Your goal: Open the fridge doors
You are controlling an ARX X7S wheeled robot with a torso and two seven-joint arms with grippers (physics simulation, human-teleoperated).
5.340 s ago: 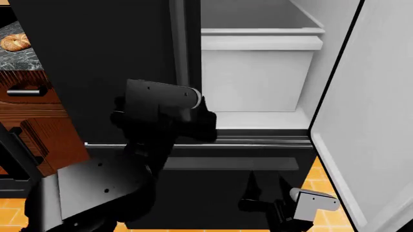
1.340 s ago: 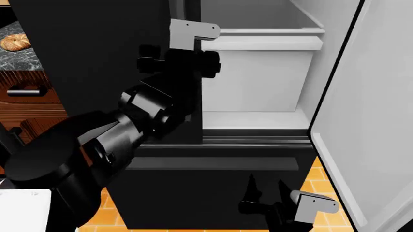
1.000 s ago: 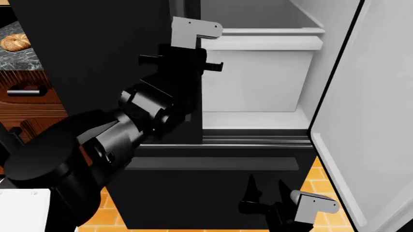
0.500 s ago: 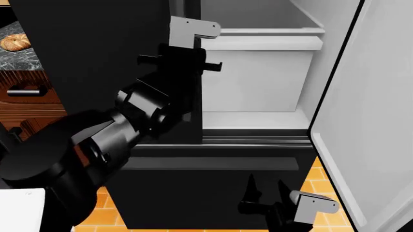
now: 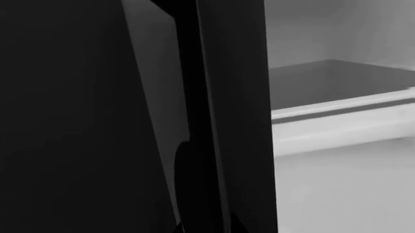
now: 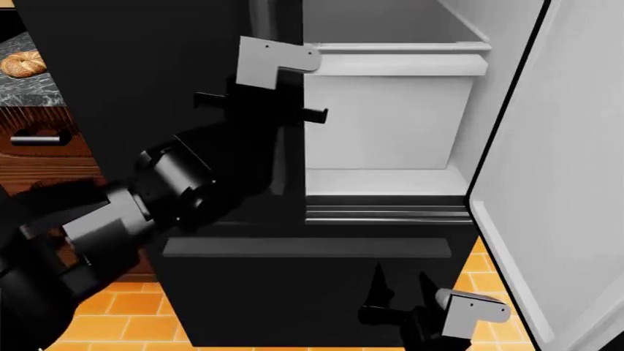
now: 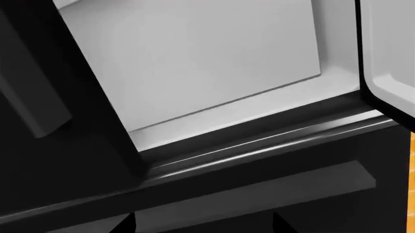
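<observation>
The left fridge door [image 6: 146,66] is a glossy black panel standing nearly closed, its grey bar handle [image 6: 263,14] showing at the top. My left gripper [image 6: 276,110] sits on that handle line at the door's inner edge. In the left wrist view its fingertips [image 5: 184,225] stand close together around a dark vertical bar. The right fridge door [image 6: 556,183] is swung wide open, white inner face toward me. It also shows in the right wrist view [image 7: 389,48]. My right gripper [image 6: 400,281] hangs low in front of the drawer, open and holding nothing.
A wide black drawer front with a horizontal handle [image 6: 312,247] lies below the doors. A white bin [image 6: 390,110] sits inside the fridge. Wooden cabinets [image 6: 49,168] and a stone counter with a bagel [image 6: 22,63] stand at the left. The floor is orange tile [image 6: 483,263].
My left arm rose from drawer height to the left door's handle, then its elbow swung left and the gripper shifted slightly left. The right arm has stayed still.
</observation>
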